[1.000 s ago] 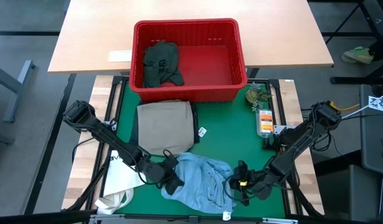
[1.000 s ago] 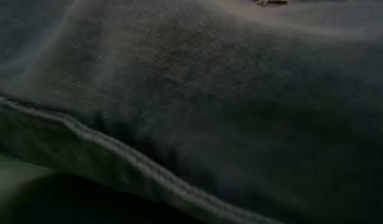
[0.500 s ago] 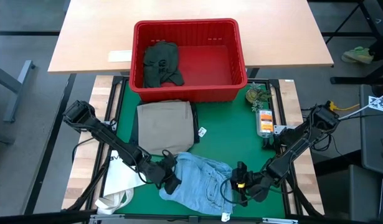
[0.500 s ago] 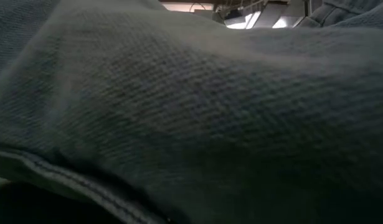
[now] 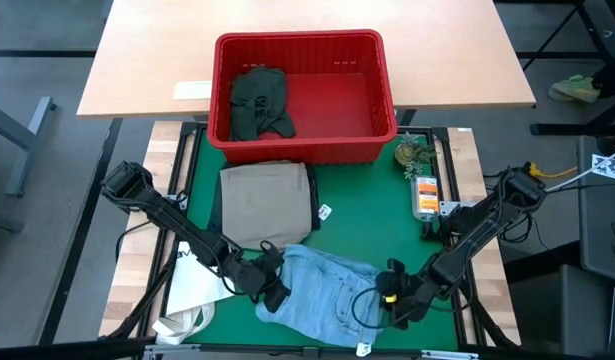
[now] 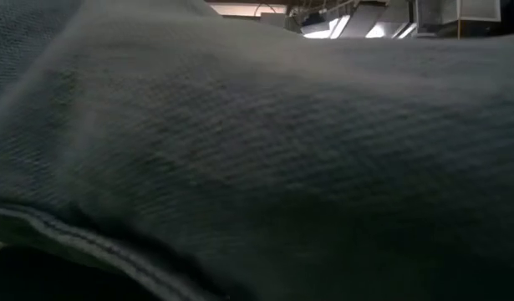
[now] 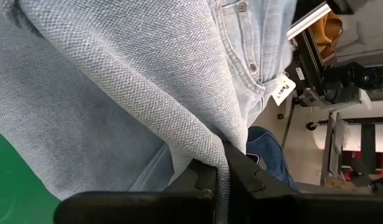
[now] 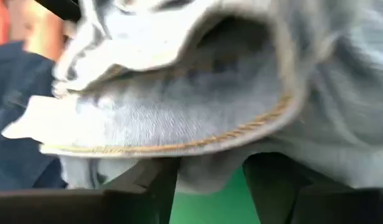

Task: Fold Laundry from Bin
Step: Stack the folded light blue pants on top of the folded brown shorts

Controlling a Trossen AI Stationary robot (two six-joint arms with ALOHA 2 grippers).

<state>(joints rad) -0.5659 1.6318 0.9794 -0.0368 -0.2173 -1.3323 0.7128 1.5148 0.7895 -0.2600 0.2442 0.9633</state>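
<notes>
1. The bin [image 5: 387,90] is red with slotted sides.
2. A dark green piece [image 5: 257,100] lies inside it.
3. The bench [image 5: 362,225] surface under my arms is green; the bench behind is pale wood.
4. The folded trousers [image 5: 264,200] are khaki.
5. The jeans [image 5: 322,295] are light blue, with a twill weave and tan stitching along the hem.
6. My left tool [image 5: 272,292] and right tool [image 5: 390,303] are black.

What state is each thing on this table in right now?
Light blue jeans: lying rumpled on the green mat.
Khaki trousers: folded.
Dark green piece: crumpled in the red bin.
Left end effector: shut on the jeans' edge.
Right end effector: holding the jeans' hemmed edge.
</notes>
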